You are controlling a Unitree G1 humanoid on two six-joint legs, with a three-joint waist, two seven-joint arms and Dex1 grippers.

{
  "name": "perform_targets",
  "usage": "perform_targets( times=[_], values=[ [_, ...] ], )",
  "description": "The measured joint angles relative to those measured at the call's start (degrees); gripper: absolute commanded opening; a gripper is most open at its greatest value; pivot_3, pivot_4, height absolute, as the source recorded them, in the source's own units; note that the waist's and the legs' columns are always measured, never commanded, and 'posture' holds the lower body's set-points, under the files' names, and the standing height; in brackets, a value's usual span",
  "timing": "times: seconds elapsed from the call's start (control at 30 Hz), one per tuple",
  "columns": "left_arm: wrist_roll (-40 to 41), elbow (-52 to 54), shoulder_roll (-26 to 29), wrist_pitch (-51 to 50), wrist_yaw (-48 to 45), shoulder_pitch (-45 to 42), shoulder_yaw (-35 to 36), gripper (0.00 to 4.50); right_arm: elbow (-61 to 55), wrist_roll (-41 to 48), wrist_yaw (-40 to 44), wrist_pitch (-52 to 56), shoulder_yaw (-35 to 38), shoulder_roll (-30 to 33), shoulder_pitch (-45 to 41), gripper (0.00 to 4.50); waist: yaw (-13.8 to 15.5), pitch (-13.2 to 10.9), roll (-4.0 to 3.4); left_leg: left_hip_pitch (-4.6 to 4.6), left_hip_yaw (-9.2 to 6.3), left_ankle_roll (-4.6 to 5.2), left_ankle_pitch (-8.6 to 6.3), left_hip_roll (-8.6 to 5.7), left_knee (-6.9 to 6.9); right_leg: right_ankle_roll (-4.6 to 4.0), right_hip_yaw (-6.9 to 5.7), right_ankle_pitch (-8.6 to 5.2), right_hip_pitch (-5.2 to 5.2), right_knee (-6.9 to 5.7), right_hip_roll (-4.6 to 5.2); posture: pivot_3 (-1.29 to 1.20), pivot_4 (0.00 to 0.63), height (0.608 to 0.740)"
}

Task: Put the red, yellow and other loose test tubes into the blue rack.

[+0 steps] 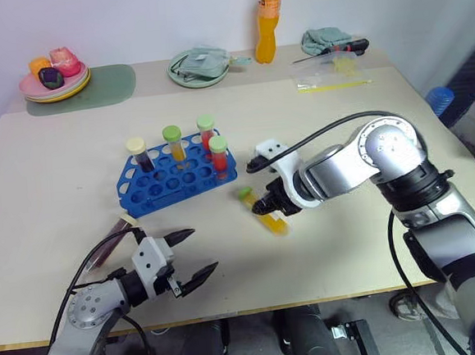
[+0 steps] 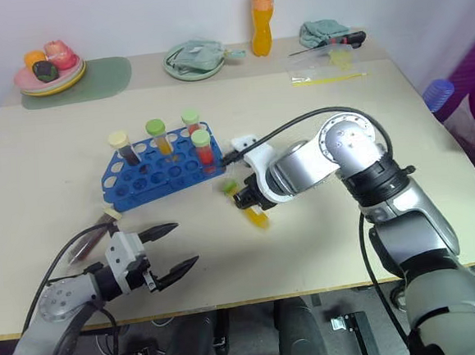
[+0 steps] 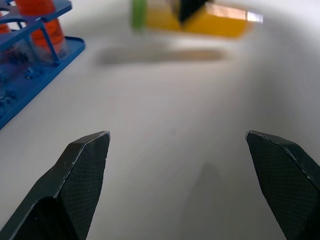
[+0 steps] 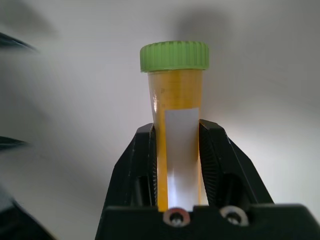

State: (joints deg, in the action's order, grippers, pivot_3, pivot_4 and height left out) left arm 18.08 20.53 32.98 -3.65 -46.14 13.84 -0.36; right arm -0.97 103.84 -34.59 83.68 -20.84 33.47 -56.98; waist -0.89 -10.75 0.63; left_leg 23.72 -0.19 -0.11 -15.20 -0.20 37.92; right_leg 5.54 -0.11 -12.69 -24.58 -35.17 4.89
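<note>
The blue rack (image 1: 158,193) stands left of centre with several capped tubes upright in it: one dark, one yellow, two red. To its right my right gripper (image 1: 270,209) is shut on a yellow test tube (image 4: 175,95) with a green cap (image 1: 245,193), held slanted just above the table. In the right wrist view the tube sits between both fingers (image 4: 216,150). My left gripper (image 1: 203,247) is open and empty near the front edge, pointing toward the held tube (image 3: 210,24). A dark red tube (image 1: 109,243) with a cream cap lies beside my left forearm.
Along the back edge are plates with toy food (image 1: 53,77) on a green mat (image 1: 107,87), a plate with a cloth (image 1: 200,67), an orange bottle (image 1: 266,23), a screwdriver (image 1: 338,49) and a plastic bag (image 1: 331,75).
</note>
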Motion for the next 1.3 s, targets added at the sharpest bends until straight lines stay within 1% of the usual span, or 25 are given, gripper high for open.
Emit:
perform_targets(
  times=[0.07, 0.1, 0.13, 0.2, 0.23, 0.27, 0.33, 0.37, 0.4, 0.43, 0.5, 0.63, 0.7, 0.8, 1.03, 1.3],
  values=[
    [0.2, 0.4, -0.5, -0.6, 1.1, 0.1, 1.1, 4.5, -6.4, -3.2, 6.1, -3.6, 4.1, -0.2, 2.0, 0.7, 0.1, 0.0, 0.02, 0.02, -0.02, 0.02, -0.01, 0.02, 0.01, 0.02, -0.01, 0.0, 0.0, 0.01, -0.05, 0.0, 0.15, 0.74],
    [0.7, 0.7, -1.1, -1.1, 2.1, 0.2, 1.9, 4.5, -11.8, -8.1, 12.4, -7.4, 6.2, -0.3, 4.1, 0.7, 0.2, 0.0, 0.01, 0.05, -0.03, 0.03, -0.02, 0.03, 0.02, 0.04, -0.01, 0.01, 0.0, 0.04, -0.07, 0.0, 0.15, 0.74],
    [1.0, 1.0, -1.4, -1.4, 2.7, 0.5, 2.3, 4.5, -15.3, -11.8, 16.9, -10.1, 6.9, -0.4, 5.1, 0.7, 0.1, 0.0, 0.01, 0.05, -0.03, 0.05, -0.03, 0.03, 0.03, 0.07, -0.01, -0.01, 0.0, 0.03, -0.09, 0.0, 0.15, 0.74],
    [1.9, 2.0, -2.5, -2.4, 4.3, 1.2, 3.6, 4.5, -23.3, -24.7, 30.0, -19.6, 6.2, 0.0, 8.0, 0.7, 0.1, 0.0, 0.04, 0.04, -0.03, 0.05, -0.03, 0.04, 0.04, 0.09, -0.02, -0.02, 0.0, 0.04, -0.12, 0.0, 0.15, 0.74],
    [2.5, 2.4, -3.1, -2.7, 5.1, 1.2, 4.0, 4.5, -25.1, -30.6, 34.6, -24.2, 4.9, 0.0, 9.1, 0.7, 0.1, 0.0, 0.04, 0.02, -0.02, 0.05, -0.03, 0.04, 0.05, 0.1, -0.02, -0.03, 0.0, 0.02, -0.13, 0.0, 0.15, 0.74],
    [3.2, 2.9, -4.3, -3.3, 6.3, 1.3, 4.8, 4.5, -26.0, -38.6, 39.6, -30.8, 2.2, -0.4, 10.5, 0.7, 0.0, 0.0, 0.06, -0.01, -0.01, 0.05, -0.03, 0.07, 0.06, 0.11, -0.02, -0.04, 0.02, 0.02, -0.15, 0.0, 0.15, 0.74],
    [3.9, 3.4, -6.3, -3.6, 8.8, 1.1, 6.0, 4.5, -24.2, -51.2, 45.6, -41.0, -2.5, -3.5, 13.4, 0.7, 0.0, 0.0, 0.07, -0.06, -0.01, 0.05, -0.03, 0.09, 0.08, 0.1, -0.01, -0.04, 0.04, -0.02, -0.19, 0.0, 0.15, 0.74],
    [3.8, 3.4, -6.9, -3.6, 9.7, 1.2, 6.4, 4.5, -23.1, -54.1, 46.8, -43.7, -3.7, -4.6, 14.0, 0.7, -0.1, 0.0, 0.07, -0.08, 0.0, 0.05, -0.03, 0.09, 0.07, 0.1, -0.01, -0.04, 0.04, -0.03, -0.21, 0.0, 0.15, 0.74],
    [3.3, 3.7, -9.0, -3.5, 12.8, 1.2, 7.7, 4.5, -18.9, -60.3, 48.6, -49.8, -5.0, -9.1, 15.3, 0.7, -0.2, 0.1, 0.08, -0.13, 0.03, 0.05, -0.03, 0.13, 0.06, 0.11, 0.02, -0.03, 0.06, -0.07, -0.25, 0.0, 0.15, 0.74],
    [2.5, 4.3, -10.9, -3.5, 15.6, 1.2, 8.4, 4.5, -14.7, -64.6, 49.5, -54.3, -5.7, -12.9, 15.7, 0.7, -0.3, 0.0, 0.07, -0.14, 0.03, 0.04, -0.02, 0.13, 0.06, 0.22, 0.02, 0.04, 0.05, -0.1, -0.27, 0.0, 0.15, 0.74],
    [0.8, 5.5, -12.8, -3.3, 19.5, 1.6, 9.1, 4.5, -8.4, -70.8, 51.5, -61.3, -6.2, -18.0, 15.6, 0.7, -0.1, 0.1, 0.09, -0.14, 0.0, 0.04, -0.02, 0.12, 0.06, 0.29, 0.02, 0.08, 0.04, -0.17, -0.26, 0.0, 0.15, 0.74],
    [-2.9, 8.5, -16.1, -4.0, 26.2, 3.1, 9.1, 4.5, 4.3, -79.6, 54.2, -71.4, -6.2, -26.9, 14.6, 0.7, 0.3, 0.1, 0.08, -0.14, -0.02, 0.02, -0.02, 0.06, 0.04, 0.2, 0.02, 0.05, 0.06, -0.16, -0.19, 0.0, 0.15, 0.74],
    [-3.8, 10.2, -17.5, -5.5, 29.1, 2.1, 9.1, 4.5, 9.3, -82.7, 55.6, -74.8, -6.1, -29.9, 14.2, 0.7, 0.3, 0.1, 0.09, -0.14, -0.05, 0.0, -0.01, 0.04, 0.05, 0.08, 0.01, -0.01, 0.08, -0.17, -0.17, 0.0, 0.15, 0.74],
    [-4.1, 12.9, -18.0, -8.1, 31.8, 0.0, 9.0, 4.5, 15.7, -85.8, 57.5, -78.9, -5.4, -33.6, 14.0, 0.7, 0.1, 0.1, 0.09, -0.16, -0.06, -0.02, -0.01, 0.04, 0.04, 0.08, 0.01, 0.0, 0.07, -0.19, -0.18, 0.0, 0.15, 0.74],
    [-3.7, 16.7, -18.0, -12.7, 33.8, -0.6, 9.0, 4.5, 26.1, -91.3, 59.0, -84.4, -1.8, -36.7, 14.0, 0.7, -0.1, 0.1, 0.08, -0.17, -0.06, -0.03, -0.01, 0.05, 0.01, 0.07, 0.01, -0.01, 0.05, -0.23, -0.18, 0.0, 0.15, 0.74],
    [-3.3, 15.9, -17.9, -12.3, 31.5, 0.1, 9.0, 4.5, 30.3, -94.6, 59.5, -86.7, 1.8, -38.9, 14.1, 0.7, -0.1, 0.1, 0.08, -0.18, -0.06, -0.04, -0.01, 0.05, 0.01, 0.05, 0.01, -0.01, 0.04, -0.23, -0.18, 0.0, 0.15, 0.74]
  ],
)
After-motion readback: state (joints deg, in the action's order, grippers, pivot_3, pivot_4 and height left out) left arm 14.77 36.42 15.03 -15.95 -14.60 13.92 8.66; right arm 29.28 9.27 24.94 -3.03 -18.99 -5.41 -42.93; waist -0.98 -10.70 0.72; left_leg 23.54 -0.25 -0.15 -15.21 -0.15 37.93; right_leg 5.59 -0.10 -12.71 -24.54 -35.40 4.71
